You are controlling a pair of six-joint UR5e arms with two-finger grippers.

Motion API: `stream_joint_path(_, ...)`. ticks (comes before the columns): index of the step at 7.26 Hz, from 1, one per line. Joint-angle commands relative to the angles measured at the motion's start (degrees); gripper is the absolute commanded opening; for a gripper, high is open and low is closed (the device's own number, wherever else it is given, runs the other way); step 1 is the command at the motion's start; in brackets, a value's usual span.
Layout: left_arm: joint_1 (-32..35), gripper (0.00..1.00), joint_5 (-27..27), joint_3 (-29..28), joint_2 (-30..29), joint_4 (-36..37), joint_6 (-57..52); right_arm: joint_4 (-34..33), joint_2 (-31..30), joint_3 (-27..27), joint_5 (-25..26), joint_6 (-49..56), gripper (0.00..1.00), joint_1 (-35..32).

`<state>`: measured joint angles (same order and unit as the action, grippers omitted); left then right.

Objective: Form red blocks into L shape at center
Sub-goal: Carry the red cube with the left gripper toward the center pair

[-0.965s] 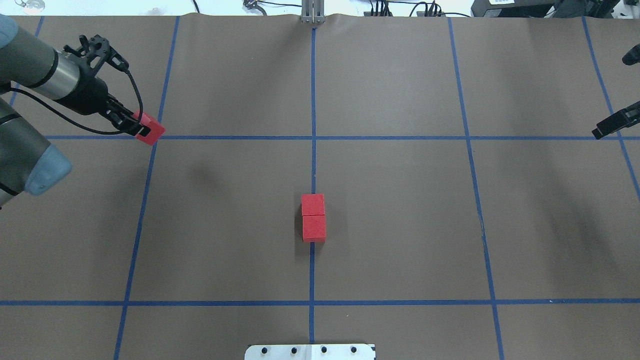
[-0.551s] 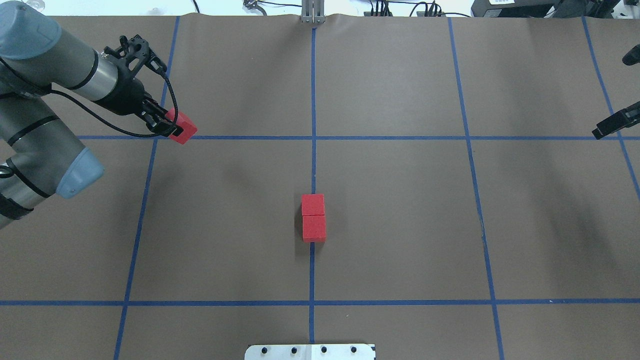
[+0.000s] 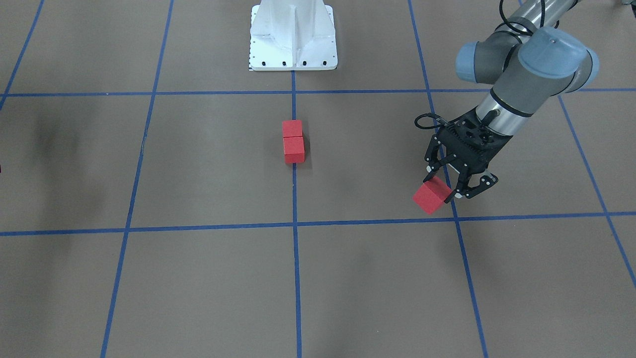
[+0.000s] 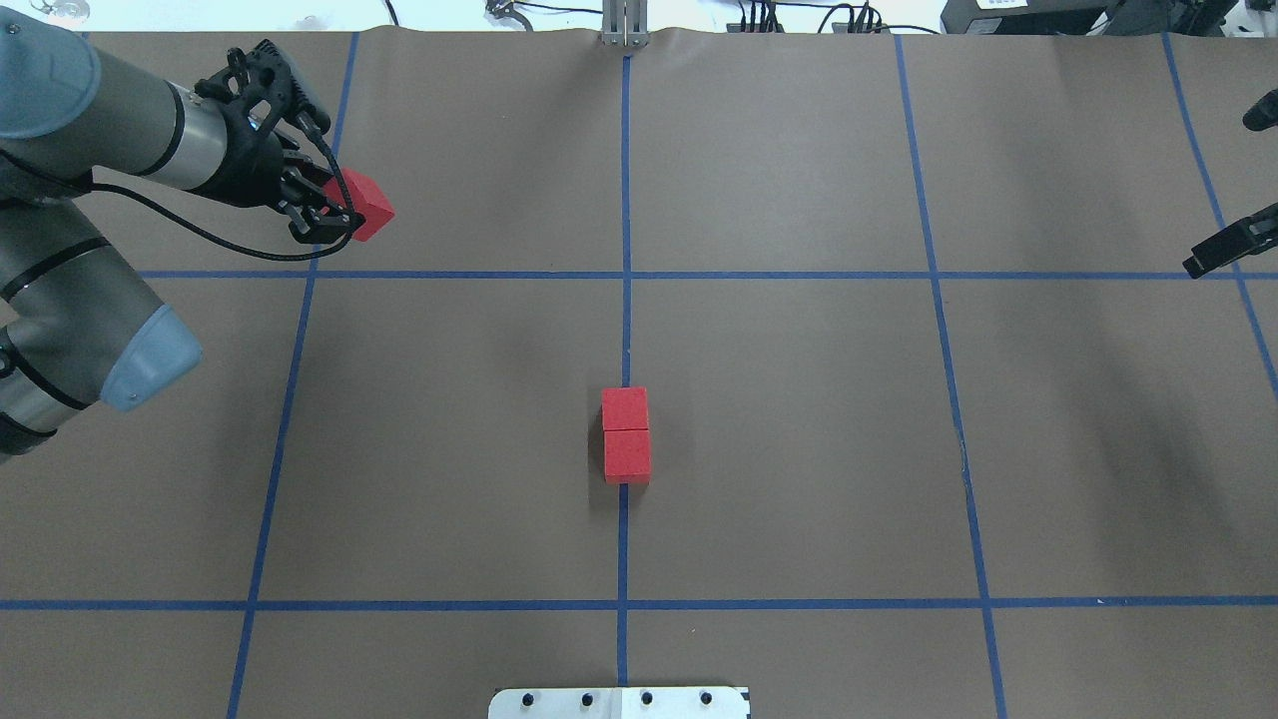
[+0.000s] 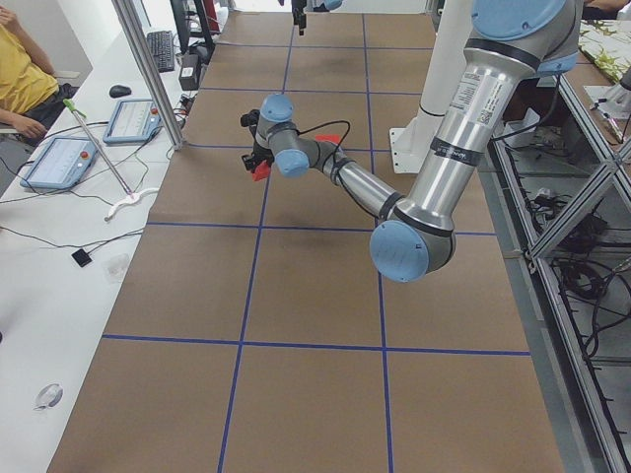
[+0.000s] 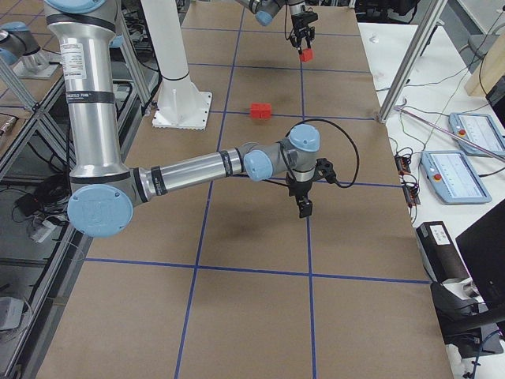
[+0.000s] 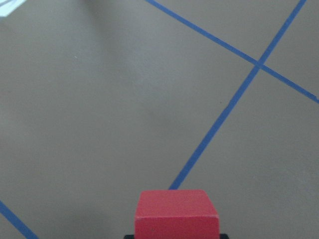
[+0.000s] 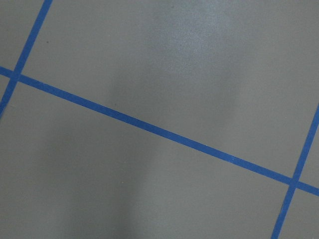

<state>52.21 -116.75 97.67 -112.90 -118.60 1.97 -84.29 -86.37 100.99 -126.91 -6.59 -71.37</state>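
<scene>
Third cube aloft!
My left claw [image 4: 344,216] pinched the tilted red cube [image 4: 367,208] shallowly; it could slip out, or land crooked against the two joined cubes [image 4: 626,435] far off.

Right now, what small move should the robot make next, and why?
Probably carry the held red block in the left gripper toward the two touching blocks at center, beside one end. They make only a straight line; the L lacks its foot.
</scene>
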Motion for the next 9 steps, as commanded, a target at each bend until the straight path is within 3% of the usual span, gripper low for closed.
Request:
stream_joint_path(1, 0.26, 0.00, 3.17, 3.73, 0.22, 3.20, -10.55, 0.00, 0.15, 0.00, 0.17, 0.00, 1.00, 0.00)
stream_joint_path(3, -2.18, 0.00, 11.59, 7.79, 4.06, 3.20, -11.37, 0.00, 0.42, -0.09, 0.17, -0.97, 1.00, 0.00)
stream_joint_path(5, -7.45, 0.00, 13.39, 8.33, 5.14, 4.94, -19.10, 0.00, 0.42, 0.00, 0.17, -0.97, 1.00, 0.00)
stream_joint_path(6, -9.21, 0.00, 13.21, 9.55, 4.27, 12.27, -19.37, 0.00, 0.42, 0.00, 0.08, -0.97, 1.00, 0.00)
stream_joint_path(8, -15.09, 0.00, 13.04, 10.09, -7.18, 33.06, -19.81, 0.00, 0.42, 0.09, 0.08, -0.97, 1.00, 0.09)
stream_joint_path(9, -17.47, 0.00, 13.12, 8.35, -12.03, 37.70, -25.47, 0.00, 0.42, 0.00, 0.08, -0.97, 1.00, 0.00)
